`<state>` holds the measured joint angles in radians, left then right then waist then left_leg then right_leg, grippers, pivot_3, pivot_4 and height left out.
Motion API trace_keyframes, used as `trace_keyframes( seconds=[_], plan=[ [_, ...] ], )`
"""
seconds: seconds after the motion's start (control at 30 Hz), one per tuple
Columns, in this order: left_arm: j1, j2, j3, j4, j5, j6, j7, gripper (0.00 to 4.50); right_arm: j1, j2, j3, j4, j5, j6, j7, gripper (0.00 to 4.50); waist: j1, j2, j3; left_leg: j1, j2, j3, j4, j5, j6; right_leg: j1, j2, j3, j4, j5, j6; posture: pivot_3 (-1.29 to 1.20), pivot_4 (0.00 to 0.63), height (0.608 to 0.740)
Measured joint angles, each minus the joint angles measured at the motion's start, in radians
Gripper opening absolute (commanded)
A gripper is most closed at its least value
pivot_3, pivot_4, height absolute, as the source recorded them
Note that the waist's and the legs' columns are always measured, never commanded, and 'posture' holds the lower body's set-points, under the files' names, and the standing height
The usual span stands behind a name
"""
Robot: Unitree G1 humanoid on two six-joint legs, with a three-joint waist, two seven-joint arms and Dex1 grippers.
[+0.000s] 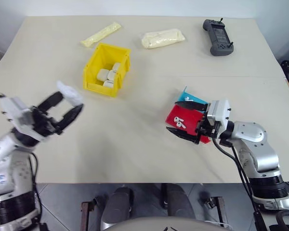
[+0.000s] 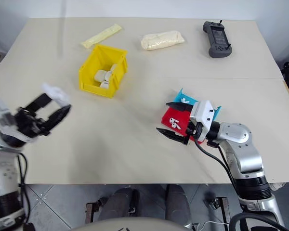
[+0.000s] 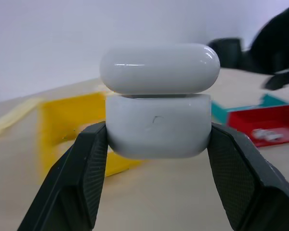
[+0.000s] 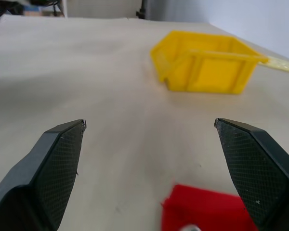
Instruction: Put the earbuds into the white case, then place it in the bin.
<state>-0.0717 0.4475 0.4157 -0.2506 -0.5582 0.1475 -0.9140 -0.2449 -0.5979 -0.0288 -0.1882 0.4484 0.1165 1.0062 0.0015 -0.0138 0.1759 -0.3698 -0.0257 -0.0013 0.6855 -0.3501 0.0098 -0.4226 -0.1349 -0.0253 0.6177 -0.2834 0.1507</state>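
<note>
Two fingers [image 3: 91,163] left pinching white case [image 3: 159,127] | right fingers [image 4: 62,154] spread wide, holding nothing

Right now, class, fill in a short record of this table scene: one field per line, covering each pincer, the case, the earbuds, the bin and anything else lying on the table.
left pincer: shut on the white case, held above the table
case lid: slightly ajar
right pincer: open, above the red and teal tray
earbuds: lying in the tray
yellow bin: holds several white cases
far side of table: two pale packets, dark handheld controller
</note>
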Motion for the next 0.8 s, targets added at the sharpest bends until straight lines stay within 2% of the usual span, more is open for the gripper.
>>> trace_keyframes(
  seconds=[0.13, 0.2, 0.33, 0.4, 0.63, 0.8],
  plan=[
    [-0.001, -0.111, -0.146, 0.008, 0.031, -0.101, -0.025, 2.75, 0.1, -0.059, -0.1, -0.029, 0.0, 0.004, -0.028, 4.5, 0.003, 0.0, 0.0, 0.0, 0.0, 0.001, 0.0, 0.0, 0.0, 0.0, 0.001, 0.0, -0.001, 0.0, 0.0, 0.0, 0.15, 0.74],
    [-0.049, -0.171, -0.228, 0.038, 0.033, -0.148, -0.058, 2.75, 0.175, -0.095, -0.158, -0.076, -0.002, 0.002, -0.038, 4.5, 0.013, 0.001, 0.0, 0.0, 0.0, 0.003, 0.0, 0.0, 0.0, 0.001, 0.002, 0.0, -0.003, 0.001, 0.001, 0.0, 0.15, 0.74],
    [-0.122, -0.204, -0.348, 0.116, 0.042, -0.225, -0.157, 2.75, 0.301, -0.131, -0.282, -0.168, 0.003, 0.013, -0.061, 4.5, 0.021, 0.003, -0.001, 0.001, -0.002, 0.006, 0.0, -0.001, 0.001, 0.002, 0.004, 0.0, -0.005, 0.001, 0.002, 0.0, 0.15, 0.74],
    [-0.166, -0.215, -0.417, 0.188, 0.047, -0.268, -0.249, 2.75, 0.411, -0.137, -0.377, -0.204, 0.005, 0.016, -0.068, 4.5, 0.025, 0.004, -0.002, 0.001, -0.002, 0.01, 0.0, -0.001, 0.001, 0.004, 0.004, 0.0, -0.007, 0.001, 0.002, 0.0, 0.15, 0.74],
    [-0.273, -0.288, -0.525, 0.375, 0.038, -0.315, -0.432, 2.75, 0.678, -0.113, -0.618, -0.177, 0.003, -0.048, -0.036, 4.5, 0.025, 0.004, -0.002, 0.006, -0.003, 0.008, 0.0, -0.002, 0.006, 0.013, 0.004, 0.0, -0.015, 0.004, 0.006, 0.0, 0.15, 0.74],
    [-0.329, -0.33, -0.561, 0.436, 0.04, -0.317, -0.46, 2.75, 0.729, -0.104, -0.656, -0.15, 0.001, -0.077, -0.025, 4.5, 0.019, 0.004, -0.002, 0.011, -0.002, 0.008, -0.001, -0.004, 0.007, 0.014, 0.004, 0.004, -0.018, 0.004, 0.007, 0.0, 0.15, 0.74]
  ],
)
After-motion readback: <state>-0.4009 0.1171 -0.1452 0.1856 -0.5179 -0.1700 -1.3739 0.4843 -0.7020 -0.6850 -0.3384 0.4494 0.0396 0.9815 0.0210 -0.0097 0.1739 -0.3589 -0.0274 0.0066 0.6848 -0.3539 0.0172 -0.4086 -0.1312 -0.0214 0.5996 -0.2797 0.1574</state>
